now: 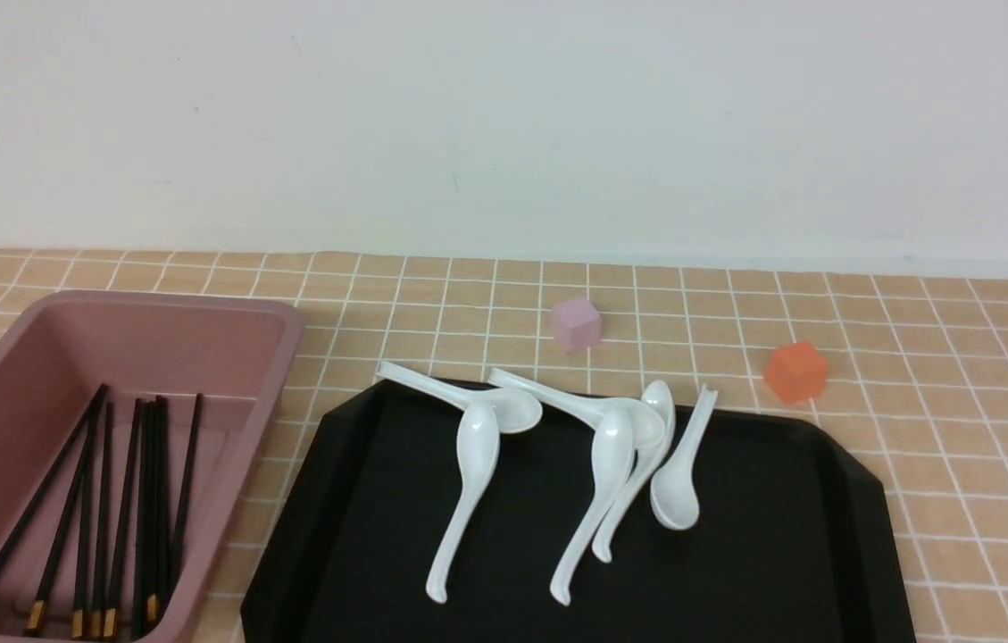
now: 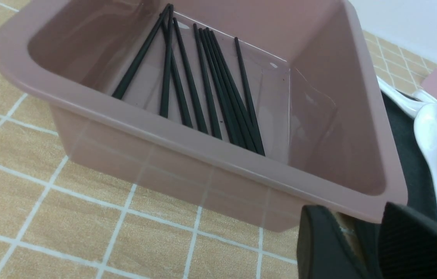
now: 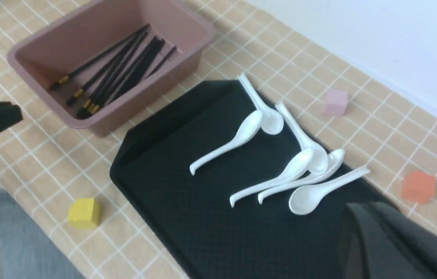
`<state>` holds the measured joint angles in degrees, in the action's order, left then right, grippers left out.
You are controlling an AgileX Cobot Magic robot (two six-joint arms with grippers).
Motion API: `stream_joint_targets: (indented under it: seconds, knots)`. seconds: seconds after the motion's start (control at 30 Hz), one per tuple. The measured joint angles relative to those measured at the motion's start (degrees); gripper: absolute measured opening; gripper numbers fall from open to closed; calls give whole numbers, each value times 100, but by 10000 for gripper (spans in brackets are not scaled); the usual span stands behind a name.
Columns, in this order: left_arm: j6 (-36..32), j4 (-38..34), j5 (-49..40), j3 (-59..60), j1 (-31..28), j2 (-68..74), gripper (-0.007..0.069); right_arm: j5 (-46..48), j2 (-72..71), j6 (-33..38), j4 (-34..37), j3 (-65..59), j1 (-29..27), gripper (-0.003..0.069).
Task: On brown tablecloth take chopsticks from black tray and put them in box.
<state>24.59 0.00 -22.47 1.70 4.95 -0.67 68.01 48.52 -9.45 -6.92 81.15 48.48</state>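
Note:
Several black chopsticks (image 1: pixel 149 509) with gold bands lie in the pink box (image 1: pixel 285 357) at the left of the brown tablecloth (image 1: pixel 959 357). They also show in the left wrist view (image 2: pixel 206 85) and the right wrist view (image 3: pixel 125 73). The black tray (image 1: pixel 780 554) holds only white spoons; I see no chopsticks on it. Neither gripper shows in the front view. My left gripper (image 2: pixel 357 217) hangs beside the box's near corner (image 2: pixel 164 128), slightly open and empty. My right gripper (image 3: pixel 361 213) is shut and empty, above the tray's (image 3: pixel 203 224) edge.
Several white spoons (image 1: pixel 475 446) lie across the tray's far half. A pink cube (image 1: pixel 576 323) and an orange cube (image 1: pixel 795 371) sit behind the tray. A yellow cube (image 3: pixel 84 212) sits near the table's front edge.

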Motion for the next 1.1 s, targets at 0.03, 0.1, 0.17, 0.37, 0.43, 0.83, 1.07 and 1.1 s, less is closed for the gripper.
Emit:
stream_joint_targets:
  seconds: [0.03,0.1,0.17,0.37,0.43,0.83,1.07,1.1]
  knots:
    - [0,0,0,0,0,0,238,-222,-248,0,0,-260,0,-13]
    - [0,0,0,0,0,0,238,-1265,-1110,6,-39,-1285,0,-13]
    - [0,0,0,0,0,0,238,-2301,-1737,54,-39,-2226,0,-11]
    - [0,0,0,0,0,0,238,-4491,-2402,111,-39,-4160,0,-8]
    - [0,0,0,0,0,0,238,-5348,-2408,120,-39,-4790,0,-8]
    - [0,0,0,0,0,0,239,-6215,-2408,128,-45,-6190,0,-1]
    - [0,0,0,0,0,0,239,-6166,-2408,128,-50,-6657,0,4]
    - [0,0,0,0,0,0,239,-6159,-2408,128,-56,-6662,0,4]
